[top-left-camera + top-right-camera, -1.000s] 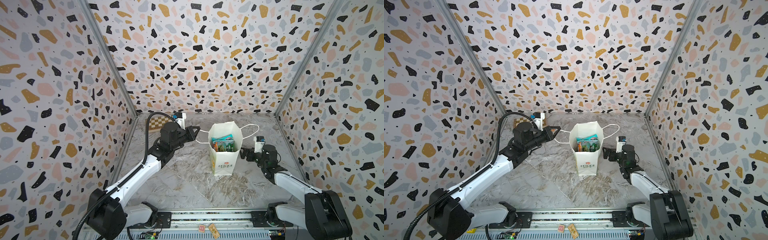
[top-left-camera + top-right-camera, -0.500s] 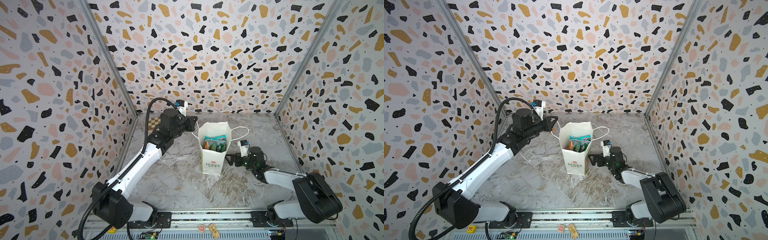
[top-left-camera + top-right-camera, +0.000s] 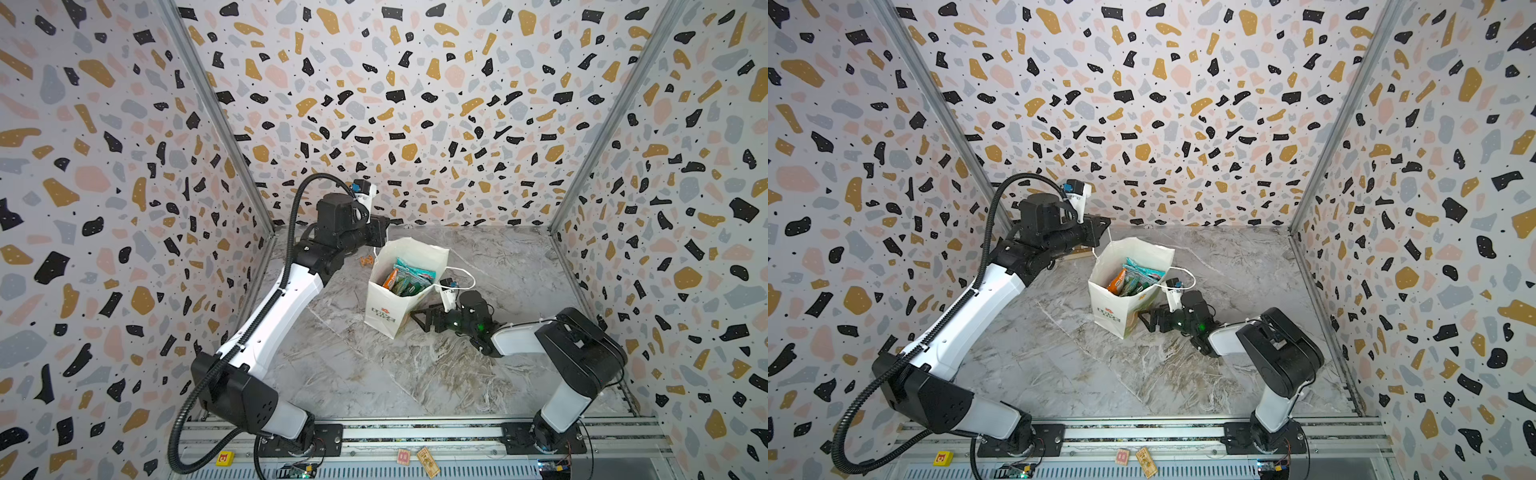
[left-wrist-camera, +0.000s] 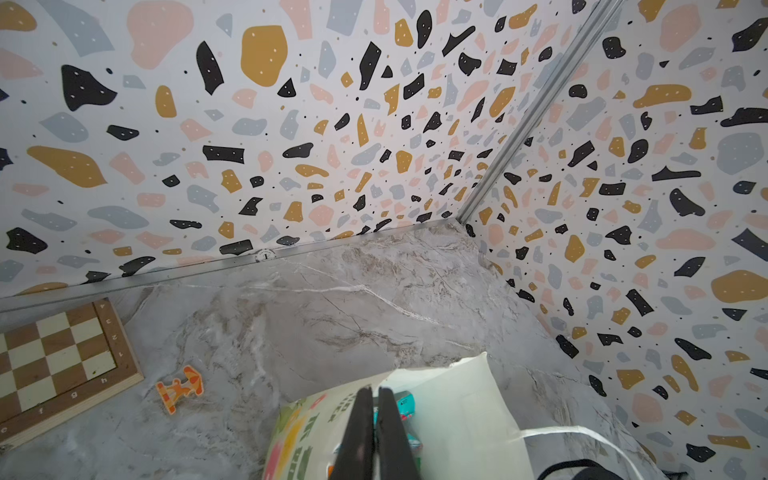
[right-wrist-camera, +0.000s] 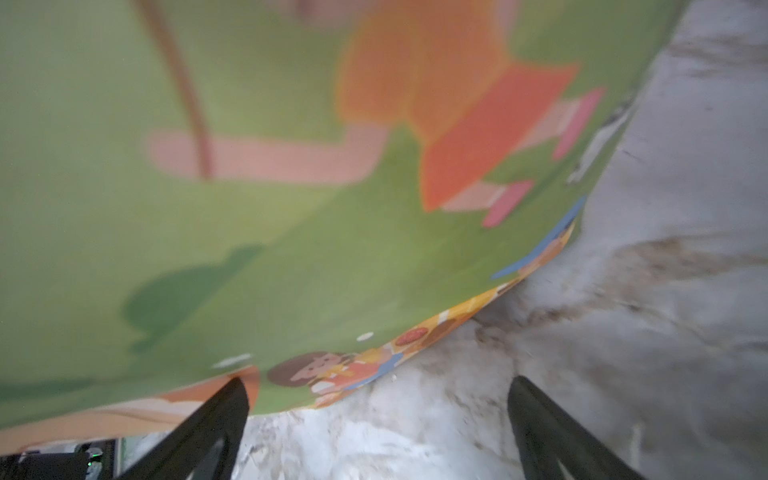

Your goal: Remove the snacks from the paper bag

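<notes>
A wooden chessboard lies on the marble worktop off to one side of the left claw; a small orange piece sits between them.

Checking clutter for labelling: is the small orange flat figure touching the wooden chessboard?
Apart. The left wrist view shows the small orange flat figure lying beside the wooden chessboard, with a narrow strip of bare grey marble tabletop between them.

I see the paper bag mid-table with the snacks inside. My left gripper sits above its rear-left rim, my right gripper low, just beside its right side. The chessboard lies behind, left.
</notes>
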`<state>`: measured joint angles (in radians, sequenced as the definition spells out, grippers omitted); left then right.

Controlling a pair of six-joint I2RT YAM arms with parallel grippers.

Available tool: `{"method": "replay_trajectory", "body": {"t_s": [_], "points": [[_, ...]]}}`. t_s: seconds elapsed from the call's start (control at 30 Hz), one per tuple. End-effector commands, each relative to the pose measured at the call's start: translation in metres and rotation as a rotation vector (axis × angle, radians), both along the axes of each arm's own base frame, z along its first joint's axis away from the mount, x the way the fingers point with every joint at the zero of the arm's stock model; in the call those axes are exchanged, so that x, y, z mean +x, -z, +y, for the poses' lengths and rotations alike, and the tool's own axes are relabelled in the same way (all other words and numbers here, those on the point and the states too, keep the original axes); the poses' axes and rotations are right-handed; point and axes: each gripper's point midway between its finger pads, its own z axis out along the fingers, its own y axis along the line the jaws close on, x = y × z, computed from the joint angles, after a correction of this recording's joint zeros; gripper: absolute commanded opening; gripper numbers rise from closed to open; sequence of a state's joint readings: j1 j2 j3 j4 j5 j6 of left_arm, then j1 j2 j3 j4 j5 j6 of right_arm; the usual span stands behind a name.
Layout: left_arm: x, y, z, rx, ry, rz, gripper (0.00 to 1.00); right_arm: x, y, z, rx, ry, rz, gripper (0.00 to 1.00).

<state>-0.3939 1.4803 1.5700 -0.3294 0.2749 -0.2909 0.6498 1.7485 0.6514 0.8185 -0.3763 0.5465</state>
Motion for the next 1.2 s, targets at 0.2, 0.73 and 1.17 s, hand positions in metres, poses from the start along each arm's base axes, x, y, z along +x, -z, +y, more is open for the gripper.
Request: {"method": "replay_trajectory", "body": {"t_s": [0.2,0.73,1.17], "points": [[-0.026,-0.065,-0.004,-0.102,0.086,-0.173,0.0,0.017,-0.029,0.048,0.106,-0.069,-0.078,0.99],[-0.049,-0.013,-0.048,-0.115,0.205,-0.07,0.0,0.006,-0.015,0.078,0.172,-0.201,-0.048,0.99],[-0.061,-0.019,-0.074,-0.1,0.285,-0.067,0.0,0.006,-0.014,0.11,0.195,-0.214,-0.053,0.99]]}}
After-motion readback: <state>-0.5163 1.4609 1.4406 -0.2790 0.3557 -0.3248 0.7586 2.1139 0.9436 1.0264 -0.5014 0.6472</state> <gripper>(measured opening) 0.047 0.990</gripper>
